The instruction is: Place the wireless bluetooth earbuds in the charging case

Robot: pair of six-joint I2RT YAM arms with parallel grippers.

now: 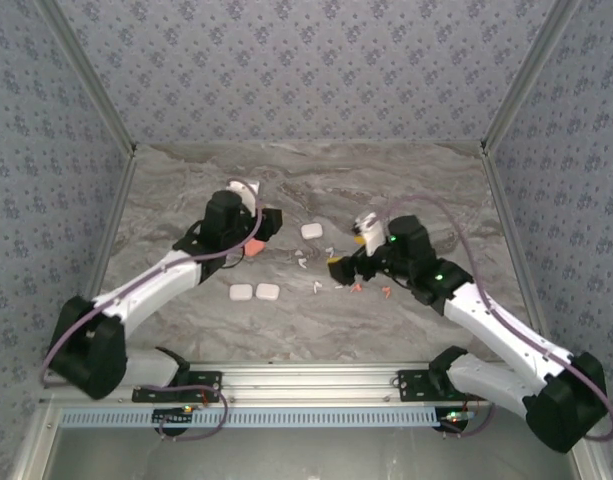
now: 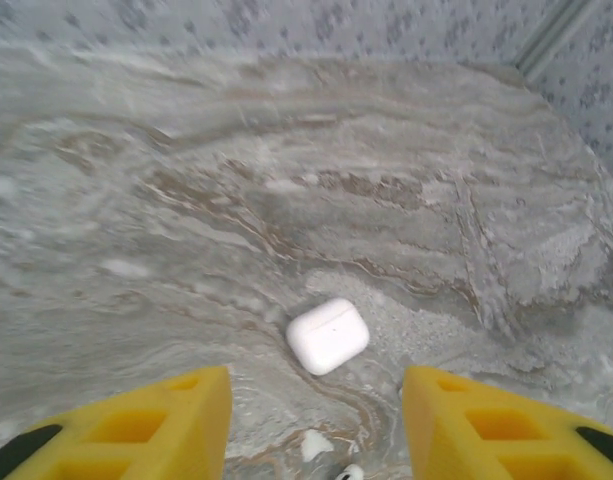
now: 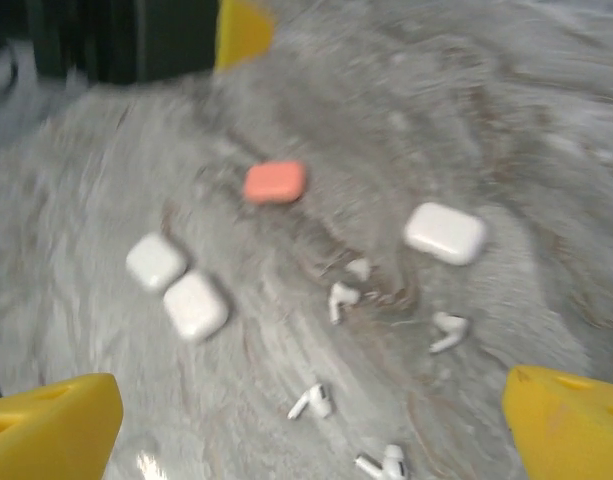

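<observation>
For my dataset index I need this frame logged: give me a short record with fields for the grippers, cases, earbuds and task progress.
left gripper: open, empty, facing a white case
right gripper: open, empty, loose earbuds ahead of it
cases: four on the table, three white and one orange case; all look closed
earbuds: scattered loose on the table, mostly white
progress: no earbud picked up, no case opened
</observation>
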